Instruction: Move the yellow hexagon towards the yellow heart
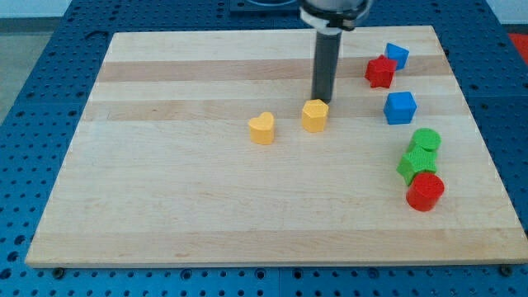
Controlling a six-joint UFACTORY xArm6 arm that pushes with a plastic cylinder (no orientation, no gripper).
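Table (206, 214) of pale wood filled most of the view, resting on a blue perforated base (33, 49). The dark rod (325, 66) came down from the view's top, and my tip (320, 100) sat just behind the yellow hexagon (314, 115), at its upper edge; whether they touched I could not tell. No gripper was there to report, only the rod. The yellow heart (262, 129) lay near the hexagon, to its left and slightly lower. On the view's right stood a blue cube (400, 107), a red star-like block (380, 72) touching another blue block (398, 55), two green blocks (426, 139) (417, 163), and a red cylinder (425, 191).
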